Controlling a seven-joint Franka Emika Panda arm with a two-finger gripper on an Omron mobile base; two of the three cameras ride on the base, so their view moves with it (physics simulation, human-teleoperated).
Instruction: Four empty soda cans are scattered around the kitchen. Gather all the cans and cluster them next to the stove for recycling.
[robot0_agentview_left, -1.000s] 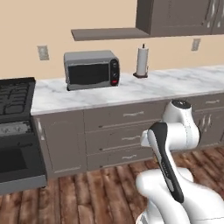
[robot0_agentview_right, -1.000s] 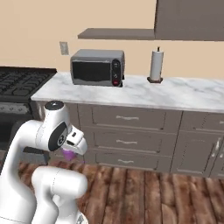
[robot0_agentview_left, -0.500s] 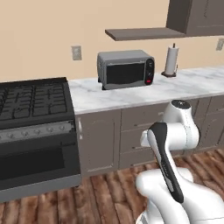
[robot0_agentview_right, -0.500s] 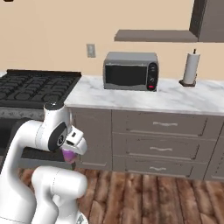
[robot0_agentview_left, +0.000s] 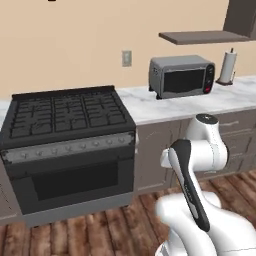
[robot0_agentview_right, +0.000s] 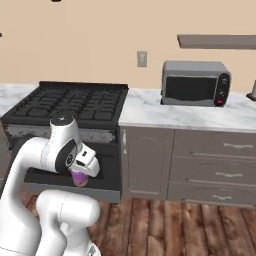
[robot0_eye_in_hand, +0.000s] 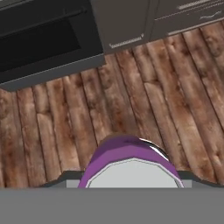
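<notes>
The purple-pink soda can (robot0_agentview_right: 78, 177) hangs low in front of the robot's body, with my gripper (robot0_agentview_right: 81, 173) shut on it. In the hand view its purple side and silver top (robot0_eye_in_hand: 131, 162) rise from the bottom edge, high above the wood-plank floor. The stove (robot0_agentview_left: 67, 116) is a wide black range with grated burners (robot0_agentview_right: 75, 101), ahead and to the left. Its dark oven front (robot0_eye_in_hand: 39, 41) crosses the top of the hand view. The arm is folded close to the base, well short of the stove top.
A white marble counter (robot0_agentview_left: 150, 106) runs right from the stove over grey-brown cabinets and drawers (robot0_agentview_right: 210, 167). On it stand a silver microwave (robot0_agentview_right: 196, 82) and a paper towel roll (robot0_agentview_left: 228, 65), under a wall shelf (robot0_agentview_left: 197, 36). Open wood floor (robot0_eye_in_hand: 144, 87) lies before the stove.
The whole picture has shifted: the base has driven left, bringing the stove further into view and the microwave to the right. The arm keeps its folded pose with the can held.
</notes>
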